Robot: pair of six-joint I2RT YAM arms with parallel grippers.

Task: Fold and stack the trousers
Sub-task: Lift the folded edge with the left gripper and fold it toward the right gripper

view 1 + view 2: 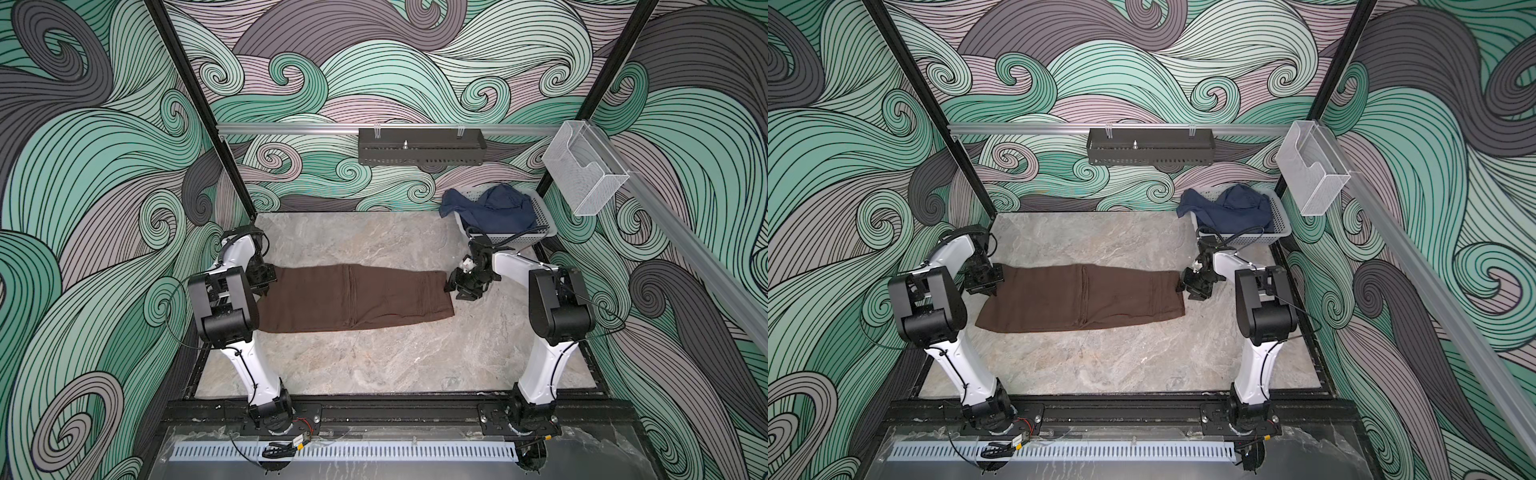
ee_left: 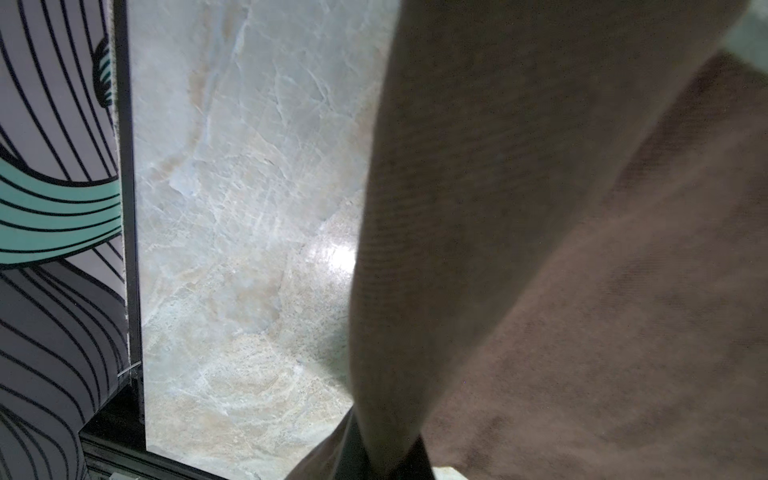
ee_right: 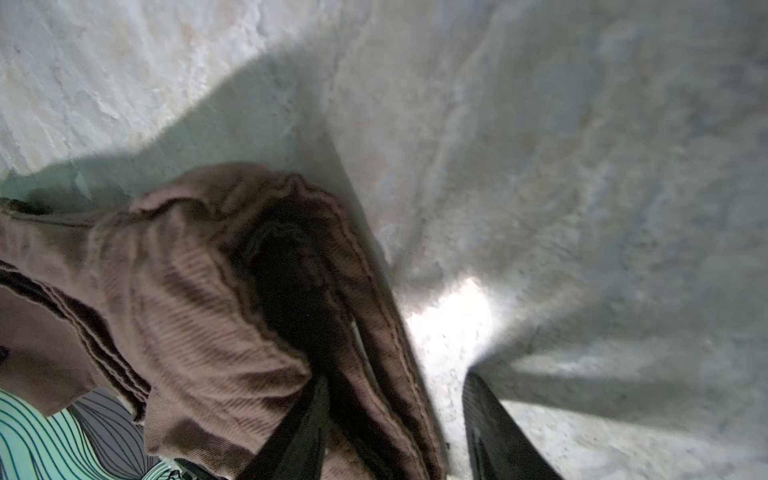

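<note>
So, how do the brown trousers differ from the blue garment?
The trousers are brown; the blue garment is navy. The trousers lie spread flat on the table; the blue garment sits crumpled in a basket, one part hanging over its rim. Both are soft cloth.

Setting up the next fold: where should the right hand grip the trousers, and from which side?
Pinch the far right corner of the trousers, coming in low from the right. The layered end edge sits bunched there, and the open right hand faces it.
</note>
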